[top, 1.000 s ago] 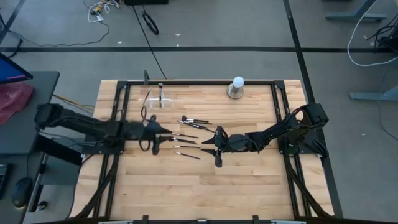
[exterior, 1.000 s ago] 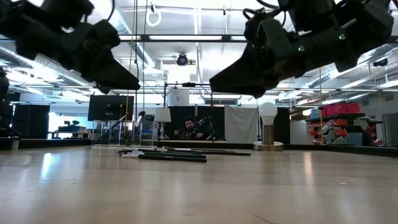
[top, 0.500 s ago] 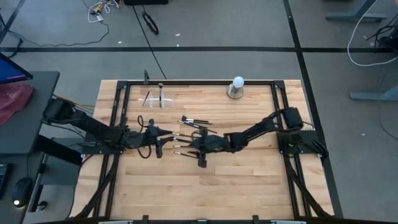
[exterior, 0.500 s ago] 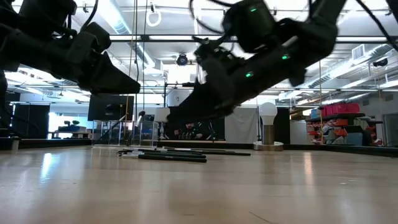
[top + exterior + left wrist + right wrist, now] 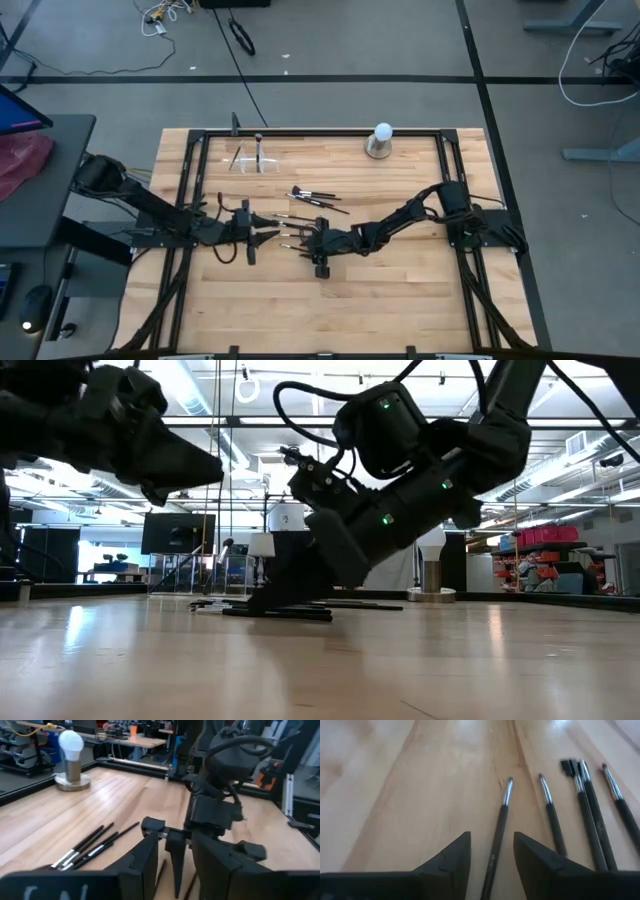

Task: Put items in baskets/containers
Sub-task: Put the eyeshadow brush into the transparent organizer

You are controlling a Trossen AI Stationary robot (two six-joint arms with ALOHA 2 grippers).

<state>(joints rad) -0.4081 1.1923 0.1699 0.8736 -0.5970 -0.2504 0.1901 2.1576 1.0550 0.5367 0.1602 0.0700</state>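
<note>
Right gripper low over the wooden table, fingers parted and astride one makeup brush lying flat, not yet closed on it; four more brushes alongside. Left gripper at about nine o'clock of it, fingers partly apart, holding nothing. Loose brushes spread mid-table. Clear holder at eleven o'clock near the far edge, one brush upright in it
</note>
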